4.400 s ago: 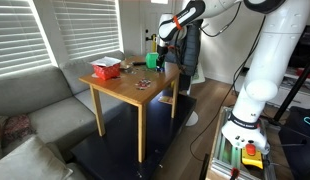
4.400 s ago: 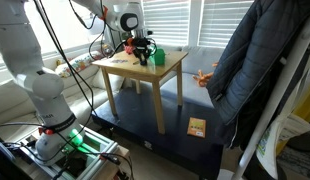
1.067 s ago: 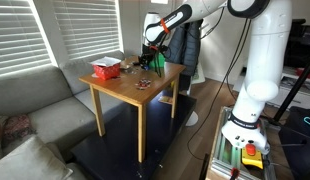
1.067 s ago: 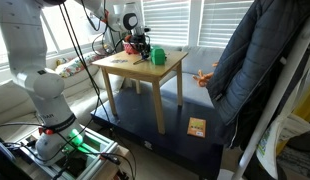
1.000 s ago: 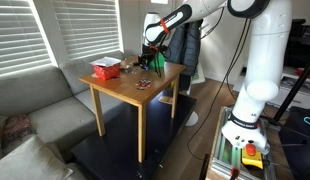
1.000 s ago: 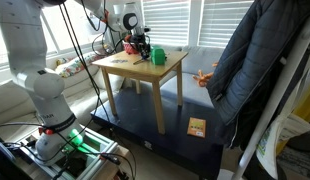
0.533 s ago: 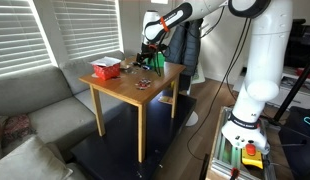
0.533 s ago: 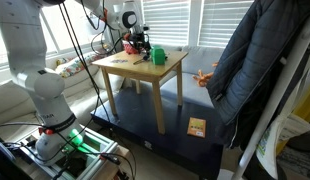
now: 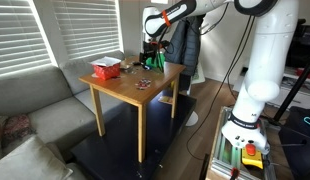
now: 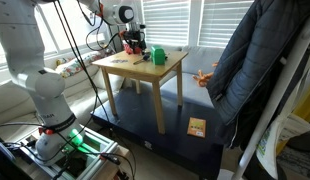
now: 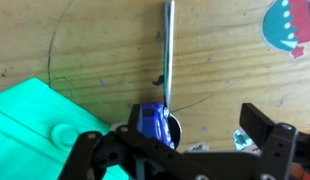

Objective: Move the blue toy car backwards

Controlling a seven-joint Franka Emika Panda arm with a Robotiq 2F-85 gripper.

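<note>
Seemingly light, hard and free-rolling, the blue toy car (image 11: 155,122) sits between my spread-apart fingers (image 11: 267,138) — I'd pinch its sides.

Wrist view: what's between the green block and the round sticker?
In the wrist view, a thin silvery rod ending at the blue toy car; otherwise bare wood.

Wrist cam: gripper (image 11: 190,150) filled the bottom edge, jaws spread over wood tabletop (image 11: 85,45). Blue toy car (image 11: 155,122) sat partly under the picture-left finger, green plastic piece (image 11: 40,125) beside it. Thin silver rod (image 11: 168,50) ran up to top edge; red/teal disc (image 11: 290,22) top corner
</note>
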